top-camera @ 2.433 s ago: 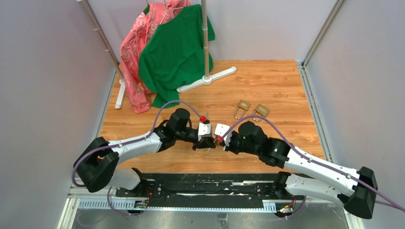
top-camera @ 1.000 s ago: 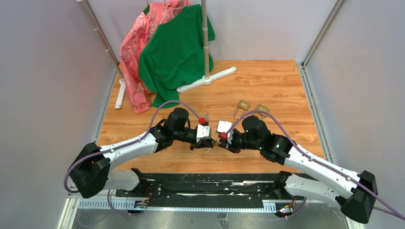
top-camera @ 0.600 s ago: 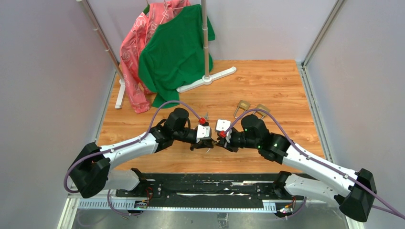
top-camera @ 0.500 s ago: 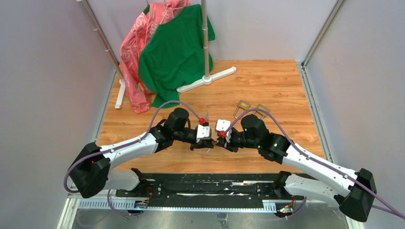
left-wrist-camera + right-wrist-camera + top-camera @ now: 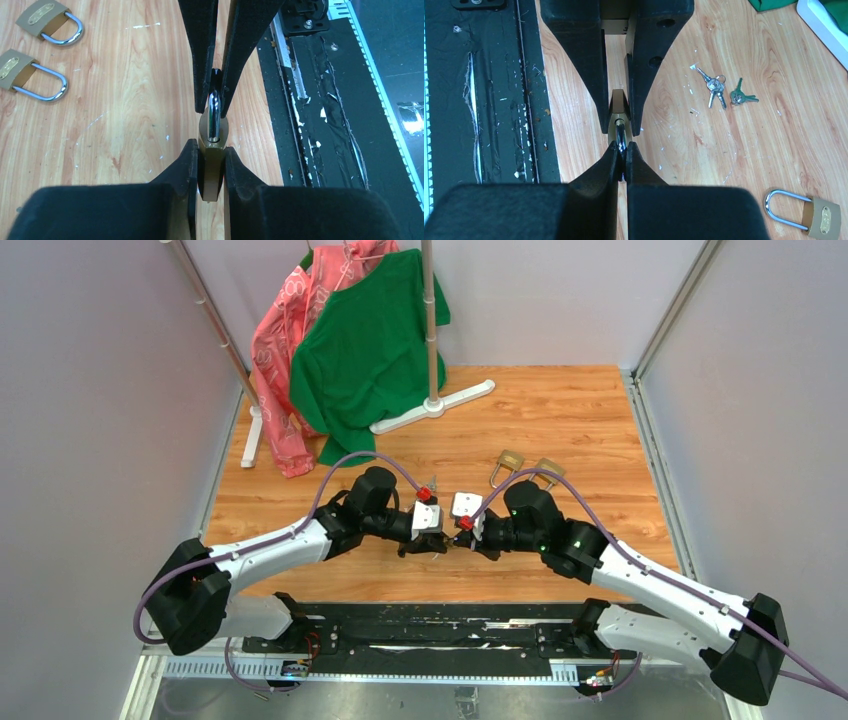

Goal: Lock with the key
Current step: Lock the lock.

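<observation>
My two arms reach in from the near corners, elbows bowed outward, wrists turned toward each other over the bench (image 5: 560,410). They meet in the middle, just beyond the black rail (image 5: 450,625) that runs along the near edge.

My left fingers (image 5: 211,150) are narrow and clamp the body of a brass padlock (image 5: 210,172) by its two flat sides, its shackle (image 5: 214,112) pointing right. My right fingers (image 5: 622,148) are pressed almost together, pinching the top of that shackle between their tips. The padlock hangs between the two grips, well above the wood.

The key cluster (image 5: 714,87) lies flat on the bench just to the far side of my left fingers. Neither set of fingers touches it. A small green key (image 5: 743,96) lies just beside it.

Farther out and to the right, two loose padlocks (image 5: 509,462) (image 5: 547,472) lie side by side, near my right wrist but apart from it. Bare wood stretches beyond them to the far right corner.

At the far left stands a garment rack (image 5: 435,405) with a green shirt (image 5: 370,350) and a pink garment (image 5: 290,350) hanging down to the wood. Grey walls close in on the left, right and far edges.
</observation>
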Robot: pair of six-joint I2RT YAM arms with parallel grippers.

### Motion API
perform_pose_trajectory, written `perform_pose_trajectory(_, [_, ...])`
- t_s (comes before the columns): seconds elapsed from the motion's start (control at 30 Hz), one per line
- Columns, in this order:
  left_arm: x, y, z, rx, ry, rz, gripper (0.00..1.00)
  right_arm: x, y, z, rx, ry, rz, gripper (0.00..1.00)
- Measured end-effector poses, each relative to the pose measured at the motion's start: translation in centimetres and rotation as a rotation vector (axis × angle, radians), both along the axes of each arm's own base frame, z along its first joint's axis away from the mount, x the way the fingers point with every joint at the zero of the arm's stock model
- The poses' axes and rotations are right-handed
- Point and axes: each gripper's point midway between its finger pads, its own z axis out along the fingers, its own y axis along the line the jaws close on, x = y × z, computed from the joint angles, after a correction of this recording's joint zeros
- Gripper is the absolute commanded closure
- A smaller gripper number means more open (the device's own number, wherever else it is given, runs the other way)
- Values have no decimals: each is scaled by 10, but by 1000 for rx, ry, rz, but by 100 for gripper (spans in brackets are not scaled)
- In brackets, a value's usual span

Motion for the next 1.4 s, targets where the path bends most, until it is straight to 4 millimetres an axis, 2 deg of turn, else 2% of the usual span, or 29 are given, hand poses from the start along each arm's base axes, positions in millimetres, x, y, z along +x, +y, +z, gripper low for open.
perform_pose_trajectory(0.03, [0,0,0,0,2,0,99,0,0,0,0,0,-1,100])
perform_pose_trajectory(0.07, [-1,0,0,0,7,1,91,0,0,1,2,0,-1,100])
perform_pose_trajectory(0.1, [-1,0,0,0,12,2,65,0,-1,1,2,-1,-1,100])
perform_pose_trajectory(0.13, [-1,-2,0,-4,25,2,46,-1,-2,2,4,-2,-2,100])
perform_pose_trajectory(0.17, [-1,-2,1,-5,32,4,36,0,-3,3,6,-3,-6,100])
perform_pose_trajectory(0.23, [-1,-4,3,-10,50,14,31,2,-7,7,18,-3,-24,100])
perform_pose_trajectory(0.37, [4,-3,1,8,41,41,38,9,-19,19,52,-18,-68,100])
perform_pose_trajectory(0.53, [0,13,3,24,26,0,63,1,-25,36,88,-23,-56,100])
perform_pose_trajectory(0.7, [3,12,17,-12,47,27,64,-3,-23,51,122,-28,-35,100])
perform_pose_trajectory(0.83, [5,9,22,-29,87,58,52,-5,-23,54,133,-25,-35,100])
perform_pose_trajectory(0.93, [6,7,24,-40,89,61,49,-5,-23,54,134,-21,-34,100])
perform_pose_trajectory(0.97, [6,7,25,-42,88,64,50,-6,-23,54,135,-19,-33,100])
perform_pose_trajectory(1.13, [12,6,24,-37,60,83,74,-7,-22,54,138,-15,-28,100])
perform_pose_trajectory(1.27, [12,4,27,-49,66,82,76,-7,-22,55,138,-16,-28,100])
perform_pose_trajectory(1.4, [12,3,25,-45,86,86,69,-7,-22,55,138,-16,-28,100])
